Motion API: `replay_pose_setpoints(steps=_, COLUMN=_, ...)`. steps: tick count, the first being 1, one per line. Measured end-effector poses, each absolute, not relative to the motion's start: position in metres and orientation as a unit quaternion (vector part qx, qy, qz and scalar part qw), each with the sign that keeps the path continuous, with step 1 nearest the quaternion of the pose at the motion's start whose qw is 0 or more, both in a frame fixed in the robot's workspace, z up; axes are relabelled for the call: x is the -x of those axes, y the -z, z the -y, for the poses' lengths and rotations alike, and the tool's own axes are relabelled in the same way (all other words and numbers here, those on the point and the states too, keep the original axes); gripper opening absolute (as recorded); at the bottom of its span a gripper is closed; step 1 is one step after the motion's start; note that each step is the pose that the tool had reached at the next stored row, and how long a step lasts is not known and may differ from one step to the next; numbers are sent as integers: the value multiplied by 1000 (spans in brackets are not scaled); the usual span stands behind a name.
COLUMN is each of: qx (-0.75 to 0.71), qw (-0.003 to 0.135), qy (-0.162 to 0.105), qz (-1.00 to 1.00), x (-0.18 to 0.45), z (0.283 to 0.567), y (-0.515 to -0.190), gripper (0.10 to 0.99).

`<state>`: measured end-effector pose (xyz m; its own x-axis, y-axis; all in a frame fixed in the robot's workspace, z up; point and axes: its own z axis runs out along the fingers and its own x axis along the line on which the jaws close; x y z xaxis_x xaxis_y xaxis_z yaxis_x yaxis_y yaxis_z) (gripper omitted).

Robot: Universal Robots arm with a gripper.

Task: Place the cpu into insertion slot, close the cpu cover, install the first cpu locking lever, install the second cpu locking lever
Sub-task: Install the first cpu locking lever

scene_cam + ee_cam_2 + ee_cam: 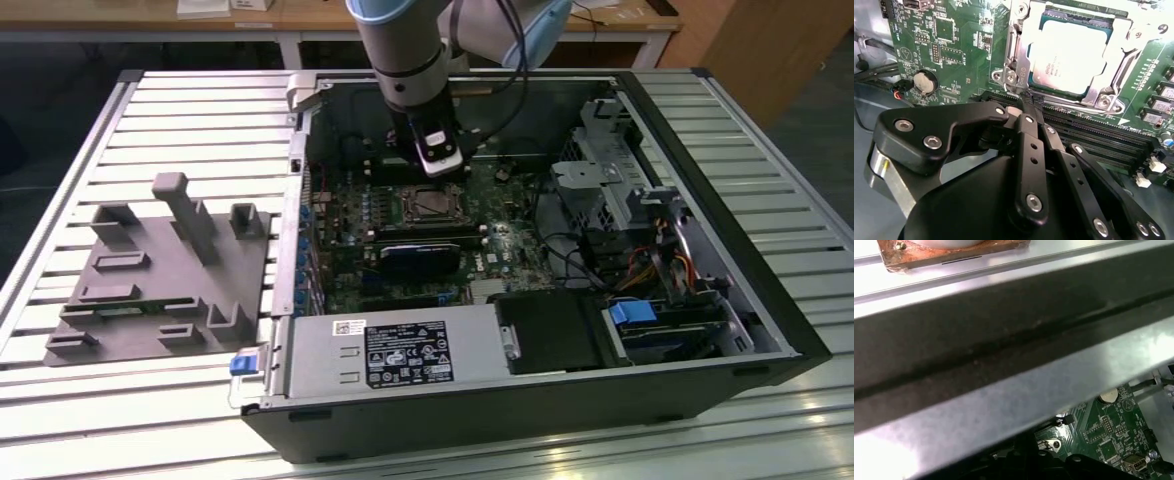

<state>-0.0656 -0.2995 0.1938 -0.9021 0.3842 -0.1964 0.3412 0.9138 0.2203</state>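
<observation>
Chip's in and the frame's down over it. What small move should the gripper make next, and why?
Probably a short, slow press down right there. In the second wrist view the cpu lies flat in the insertion slot, the cpu cover sits over its edges, and the gripper, fingers together, has its tip at the cover's near corner. Whether a lever is hooked I cannot tell.

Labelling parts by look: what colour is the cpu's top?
The cpu is dull silver on top, clearest in the second wrist view.
</observation>
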Motion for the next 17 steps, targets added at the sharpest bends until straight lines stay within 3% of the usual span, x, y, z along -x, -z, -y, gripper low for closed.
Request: replay_pose_setpoints(steps=17, qx=-187, qw=119, qy=-90, qz=-971, x=66, z=300, y=-191, gripper=106)
